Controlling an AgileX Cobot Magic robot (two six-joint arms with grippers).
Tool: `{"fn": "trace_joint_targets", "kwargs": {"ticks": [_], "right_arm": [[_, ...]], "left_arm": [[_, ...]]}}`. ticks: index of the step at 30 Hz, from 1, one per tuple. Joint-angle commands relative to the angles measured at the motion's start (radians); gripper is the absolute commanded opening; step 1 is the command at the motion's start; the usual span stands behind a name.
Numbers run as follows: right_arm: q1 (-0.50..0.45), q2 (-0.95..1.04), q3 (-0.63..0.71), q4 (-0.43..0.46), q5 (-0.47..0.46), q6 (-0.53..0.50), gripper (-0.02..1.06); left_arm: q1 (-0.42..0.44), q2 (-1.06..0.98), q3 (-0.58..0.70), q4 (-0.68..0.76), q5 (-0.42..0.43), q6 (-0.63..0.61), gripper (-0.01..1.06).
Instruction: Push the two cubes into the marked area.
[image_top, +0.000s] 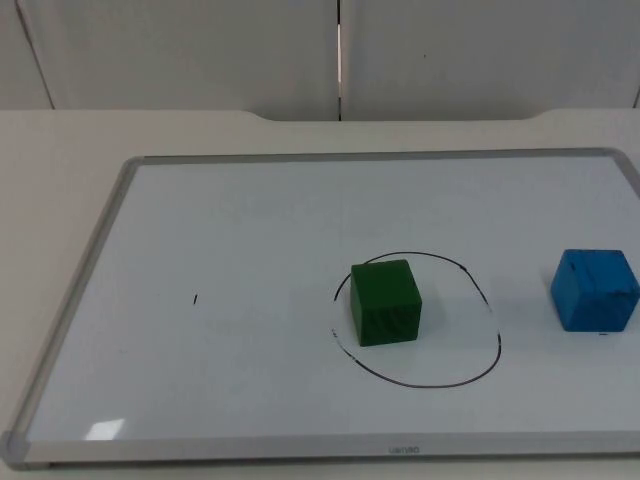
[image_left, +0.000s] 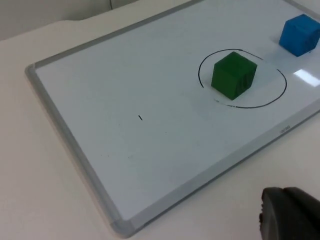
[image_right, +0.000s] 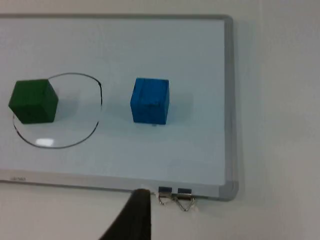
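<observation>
Risks first. The blue cube (image_top: 594, 289) sits on the whiteboard (image_top: 200, 220) well outside the drawn circle (image_top: 480, 290), on the side toward the right arm; the green cube (image_top: 386, 302) sits inside the circle, close to its far-left arc. A push on blue aimed at the ring's centre could run it into green and knock green back over the line (the board looks slick, so a cube would likely slide on after contact). An off-centre push could also spin blue and send it wide of the ring.

From the right jaws (image_right: 134, 216), blue lies ahead across the board's near frame, green farther off to one side. From the left jaws (image_left: 290, 215), both cubes lie well ahead, green the nearer. Both sets hang over bare bench (image_top: 60, 140) off the board's edge; the left is pressed together; whether the right is spread or pressed together cannot be told.

Count: two cubes, one circle, one whiteboard, two binder clips (image_right: 176, 196) on its frame
</observation>
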Motion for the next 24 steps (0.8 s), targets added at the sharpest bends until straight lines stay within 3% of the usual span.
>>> {"fn": "trace_joint_targets", "kwargs": {"ticks": [1, 13, 17, 18, 22, 24], "right_arm": [[-0.009, 0.127, -0.004, -0.002, -0.016, 0.009, 0.92], [-0.009, 0.545, -0.106, -0.001, -0.157, 0.023, 0.81], [-0.009, 0.748, -0.174, -0.001, -0.263, 0.028, 0.56], [-0.009, 0.748, -0.174, -0.001, -0.263, 0.028, 0.56], [-0.009, 0.933, -0.236, -0.001, -0.312, 0.033, 0.3], [-0.009, 0.956, -0.241, -0.001, -0.319, 0.033, 0.26]], "left_arm": [[-0.004, -0.005, 0.008, 0.027, -0.013, -0.014, 0.0], [-0.004, -0.005, 0.012, 0.029, -0.018, -0.014, 0.0], [-0.004, -0.005, 0.012, 0.029, -0.018, -0.014, 0.0], [-0.004, -0.005, 0.012, 0.029, -0.018, -0.014, 0.0], [-0.004, -0.005, 0.012, 0.031, -0.018, -0.014, 0.0], [-0.004, -0.005, 0.012, 0.031, -0.018, -0.014, 0.0]]}}
